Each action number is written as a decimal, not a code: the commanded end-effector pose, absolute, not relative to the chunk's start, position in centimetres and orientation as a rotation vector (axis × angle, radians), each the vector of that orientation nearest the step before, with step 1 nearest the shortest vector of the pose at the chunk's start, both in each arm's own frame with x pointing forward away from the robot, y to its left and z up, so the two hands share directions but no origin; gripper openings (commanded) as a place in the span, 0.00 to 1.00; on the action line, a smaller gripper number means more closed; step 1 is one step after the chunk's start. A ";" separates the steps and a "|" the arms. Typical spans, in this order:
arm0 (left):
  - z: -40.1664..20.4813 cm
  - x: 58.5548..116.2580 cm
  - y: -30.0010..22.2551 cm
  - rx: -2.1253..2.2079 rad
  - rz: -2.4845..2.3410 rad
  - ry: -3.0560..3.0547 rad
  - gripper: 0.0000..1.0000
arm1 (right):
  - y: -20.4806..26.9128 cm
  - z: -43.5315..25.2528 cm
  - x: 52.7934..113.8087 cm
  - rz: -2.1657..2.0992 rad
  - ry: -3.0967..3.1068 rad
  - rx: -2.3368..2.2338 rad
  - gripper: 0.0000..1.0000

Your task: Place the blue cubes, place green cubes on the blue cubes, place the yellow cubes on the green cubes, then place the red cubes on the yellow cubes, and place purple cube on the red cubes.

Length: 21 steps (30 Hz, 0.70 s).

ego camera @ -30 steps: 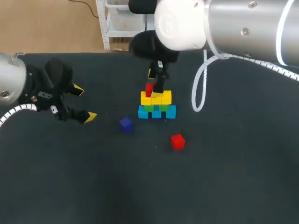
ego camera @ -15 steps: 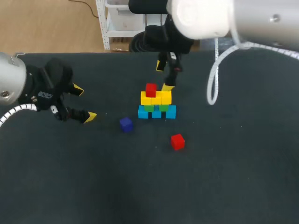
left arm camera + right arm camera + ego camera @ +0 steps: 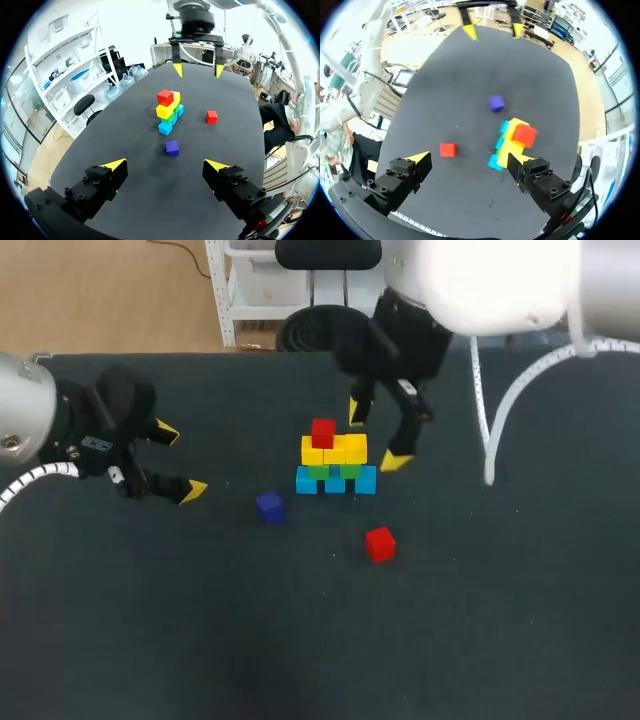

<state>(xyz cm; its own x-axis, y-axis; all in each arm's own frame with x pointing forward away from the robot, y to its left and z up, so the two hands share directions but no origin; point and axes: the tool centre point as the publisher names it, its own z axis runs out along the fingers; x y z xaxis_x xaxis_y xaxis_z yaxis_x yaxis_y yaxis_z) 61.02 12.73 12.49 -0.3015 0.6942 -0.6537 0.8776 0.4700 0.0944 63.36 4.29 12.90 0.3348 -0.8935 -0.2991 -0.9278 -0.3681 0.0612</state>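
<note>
Head view: the stack stood just above the frame's centre, with blue cubes [image 3: 366,480] at the base, green cubes [image 3: 350,470] on them and yellow cubes [image 3: 335,451] above. The top red cube [image 3: 323,432] sat on the yellow row's left end. The loose red cube [image 3: 379,543] lay lower right of the stack, the purple cube [image 3: 269,505] lower left. The right gripper [image 3: 377,436] hung spread and empty just right of the stack; the left gripper [image 3: 180,460], mid-left, was also spread and empty

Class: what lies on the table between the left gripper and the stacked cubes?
The purple cube, ahead of the left gripper, seen in the left wrist view.
</note>
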 end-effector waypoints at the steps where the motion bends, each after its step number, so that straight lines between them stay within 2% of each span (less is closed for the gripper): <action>1: 12.4 61.0 12.9 1.299 -0.379 2.076 1.00 | 3.9 12.3 60.7 0.429 1.668 -2.479 1.00; 9: 12.4 61.0 12.9 1.299 -0.379 2.076 1.00 | 3.6 11.2 58.1 0.428 1.700 -2.499 1.00; 21: 12.4 61.0 12.9 1.299 -0.379 2.076 1.00 | 2.5 10.8 58.2 0.477 1.737 -2.442 1.00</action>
